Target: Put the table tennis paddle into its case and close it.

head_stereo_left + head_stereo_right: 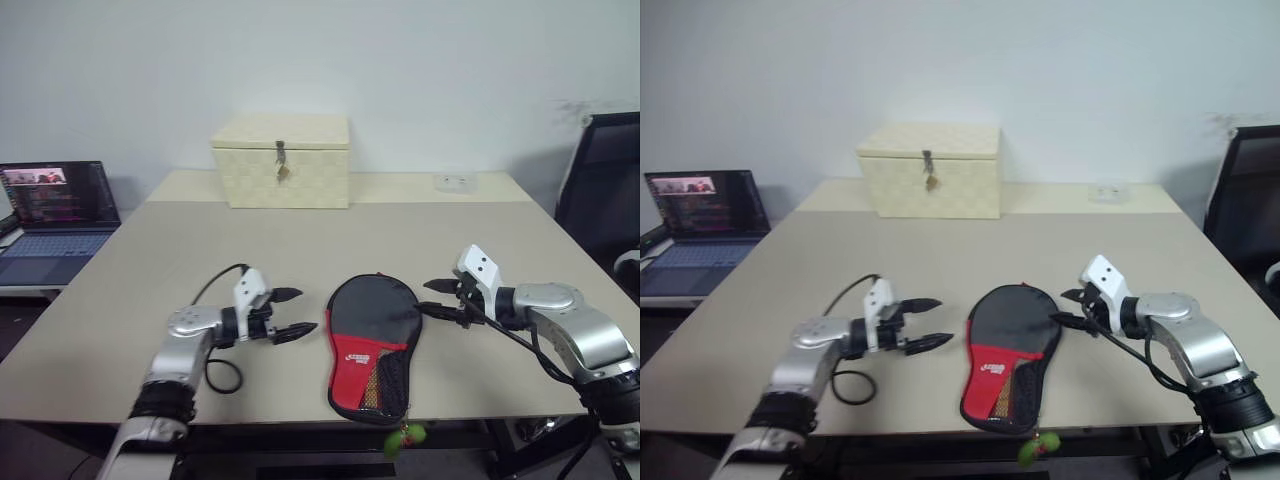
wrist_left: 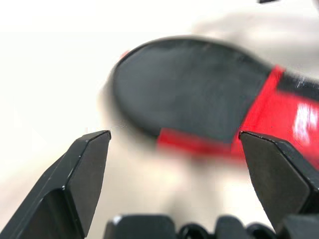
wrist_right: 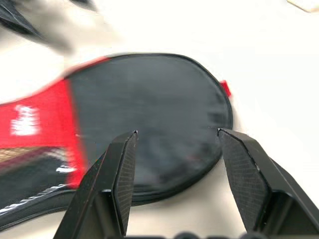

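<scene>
The case (image 1: 373,340) lies flat near the table's front edge, black at its round far end and red with a mesh pocket at the near end. Its small green tag (image 1: 405,438) hangs over the edge. The table tennis paddle is hidden from view. My left gripper (image 1: 305,311) hovers just left of the case, open and empty, pointing at it. In the left wrist view its fingers (image 2: 87,169) frame the case (image 2: 199,89). My right gripper (image 1: 424,296) is open and empty beside the case's right rim. The case's black end (image 3: 149,109) lies past the right gripper's fingers (image 3: 122,174).
A cream woven latched box (image 1: 281,160) stands at the back of the beige table (image 1: 180,250). A small white object (image 1: 455,182) lies at the back right. An open laptop (image 1: 55,215) sits on a lower surface to the left, a black chair (image 1: 605,190) to the right.
</scene>
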